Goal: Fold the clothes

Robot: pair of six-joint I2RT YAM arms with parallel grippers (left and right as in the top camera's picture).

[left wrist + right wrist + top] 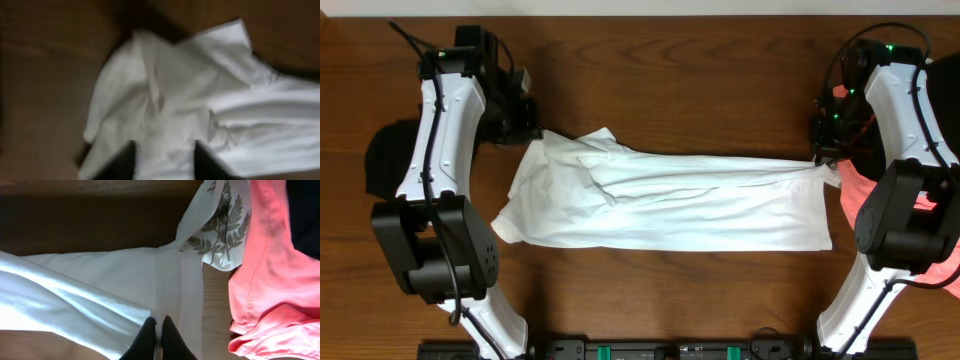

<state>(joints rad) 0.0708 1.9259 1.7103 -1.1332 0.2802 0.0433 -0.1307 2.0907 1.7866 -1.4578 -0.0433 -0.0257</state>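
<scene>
Near edge: base rail [670, 350], both arms mounted on it. Left arm [445, 150] runs up the left side, right arm [900, 170] up the right.

Shirt [670, 205]: white, mid-tabletop [670, 90], laid out as a long band left to right between the arms. Near edge is fairly straight. Long creases run along its length toward the far edge. Left end is bunched and rumpled, with a flap folded over at the far-left corner. Right end is squarer, its far corner drawn out to a point at the right claw.

Right claw [159, 322]: jaws together, clamped on the shirt's right-end edge. Cloth runs taut from the pinch away to the left, with bright sheen on the folds.

Left claw [164, 147]: jaws apart, nothing clamped. Wrist view is blurred. Fingers [122, 165] stand over the rumpled left end, white cloth showing in the gap between them. From overhead it sits just past the shirt's far-left corner; cannot tell if it touches.

Past the right pinch: a white flap with a grey-green leaf print [220, 235] lies against the coral garment [270, 270]. The coral garment is heaped on the right side under the right arm, just beside the shirt's right end. Bare wood shows between the two nearer the claw.

Black garment [385, 155]: at the left edge, partly under the left arm, apart from the shirt.
</scene>
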